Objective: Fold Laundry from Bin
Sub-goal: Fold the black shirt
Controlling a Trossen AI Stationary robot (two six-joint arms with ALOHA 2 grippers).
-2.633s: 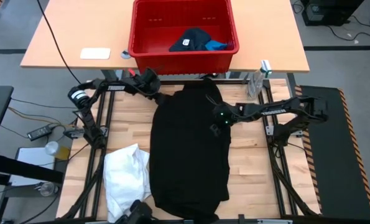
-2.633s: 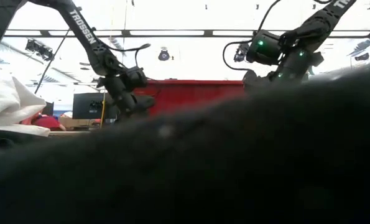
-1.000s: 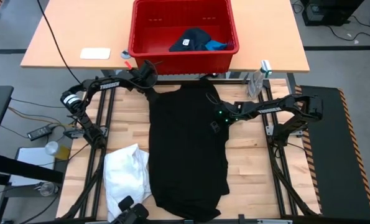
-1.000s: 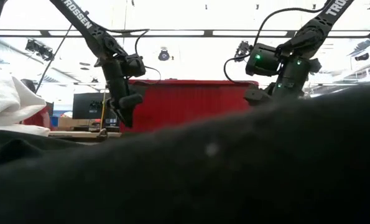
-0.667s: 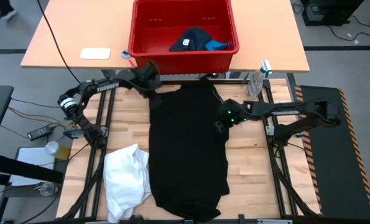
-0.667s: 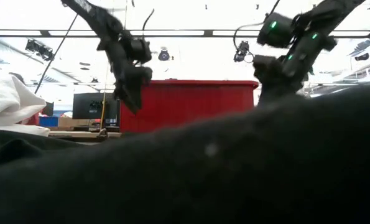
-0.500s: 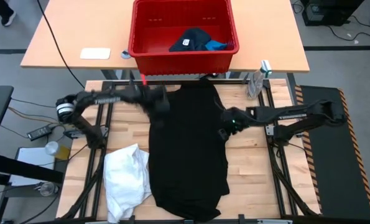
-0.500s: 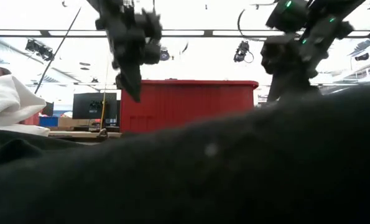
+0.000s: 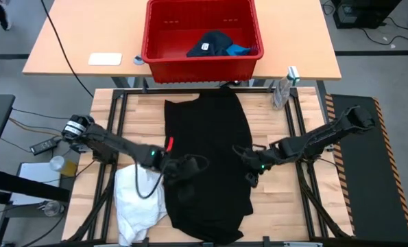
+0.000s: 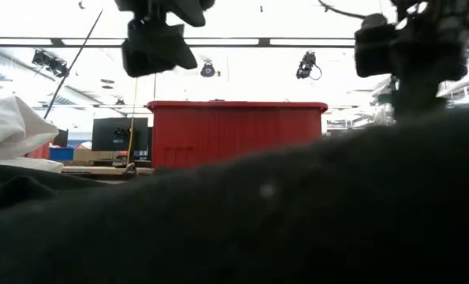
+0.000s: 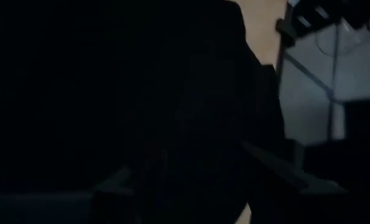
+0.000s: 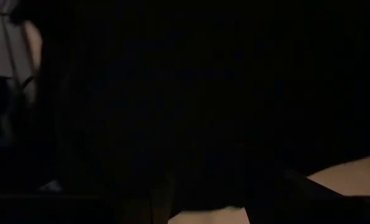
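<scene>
the black garment lies lengthwise toward the bin; left gripper and right gripper flank its middle (finger state unclear).

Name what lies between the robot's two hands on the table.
In the high view, the black garment spans the stretch between the left hand and the right hand; nothing else lies there.

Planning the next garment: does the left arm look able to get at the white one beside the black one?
Probably yes: the white garment lies uncovered right beside the left gripper, nothing between.
</scene>
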